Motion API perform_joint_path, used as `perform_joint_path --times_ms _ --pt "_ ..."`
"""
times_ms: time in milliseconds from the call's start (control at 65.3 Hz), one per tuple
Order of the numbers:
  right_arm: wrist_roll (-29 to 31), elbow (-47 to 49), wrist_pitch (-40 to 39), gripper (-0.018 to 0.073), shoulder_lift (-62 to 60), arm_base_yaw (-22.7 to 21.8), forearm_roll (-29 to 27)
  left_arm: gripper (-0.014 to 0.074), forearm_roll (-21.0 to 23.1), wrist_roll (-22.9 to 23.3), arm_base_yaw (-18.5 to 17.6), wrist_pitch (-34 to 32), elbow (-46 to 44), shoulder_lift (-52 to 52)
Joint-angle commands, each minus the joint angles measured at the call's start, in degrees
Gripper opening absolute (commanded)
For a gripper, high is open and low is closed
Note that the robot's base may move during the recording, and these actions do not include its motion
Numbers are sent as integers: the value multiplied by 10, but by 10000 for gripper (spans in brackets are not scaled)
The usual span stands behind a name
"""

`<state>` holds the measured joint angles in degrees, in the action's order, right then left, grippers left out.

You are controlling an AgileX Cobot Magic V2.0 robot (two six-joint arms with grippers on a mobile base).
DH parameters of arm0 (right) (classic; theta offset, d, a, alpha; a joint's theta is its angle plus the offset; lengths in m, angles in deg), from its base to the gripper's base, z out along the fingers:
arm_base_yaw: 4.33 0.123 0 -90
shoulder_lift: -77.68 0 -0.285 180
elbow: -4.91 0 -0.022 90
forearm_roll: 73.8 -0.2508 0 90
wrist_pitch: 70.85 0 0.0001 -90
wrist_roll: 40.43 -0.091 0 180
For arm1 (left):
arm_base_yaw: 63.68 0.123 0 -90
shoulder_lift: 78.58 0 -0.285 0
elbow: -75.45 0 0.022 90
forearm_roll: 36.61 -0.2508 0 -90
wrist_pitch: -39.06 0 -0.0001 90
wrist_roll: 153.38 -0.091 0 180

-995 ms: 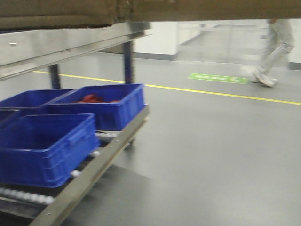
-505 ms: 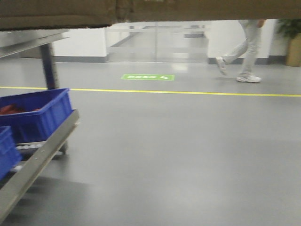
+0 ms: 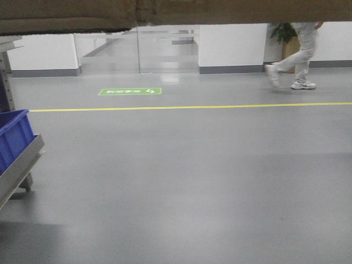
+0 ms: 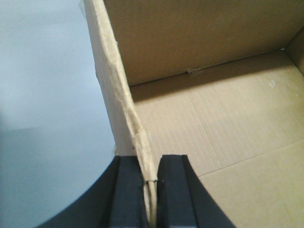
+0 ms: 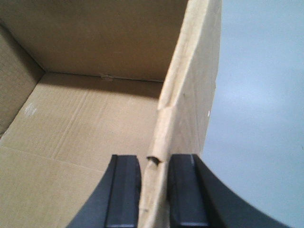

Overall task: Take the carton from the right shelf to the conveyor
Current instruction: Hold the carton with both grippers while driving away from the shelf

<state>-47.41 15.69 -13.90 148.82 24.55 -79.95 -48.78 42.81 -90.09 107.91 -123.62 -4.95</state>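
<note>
Carton overhead; bin at left

Likely a factory or warehouse hall: grey floor, yellow lane line, green floor sign, blue bin.

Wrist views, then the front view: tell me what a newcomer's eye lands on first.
The open, empty cardboard carton fills both wrist views, one side wall pinched in the left claw, the opposite one in the right claw. In the front view its brown cardboard bands the top edge, above grey floor with a yellow line, a person mid-stride at far right and a blue bin at far left.
</note>
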Motion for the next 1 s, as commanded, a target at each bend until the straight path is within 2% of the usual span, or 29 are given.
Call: perform_joint_path --times_ms 0,980 --pt "9 5 -34 -69 -11 3 -15 -10 -4 -6 -3 -14 0 -4" --pt "9 5 -34 -69 -11 3 -15 -10 -4 -6 -3 -14 0 -4"
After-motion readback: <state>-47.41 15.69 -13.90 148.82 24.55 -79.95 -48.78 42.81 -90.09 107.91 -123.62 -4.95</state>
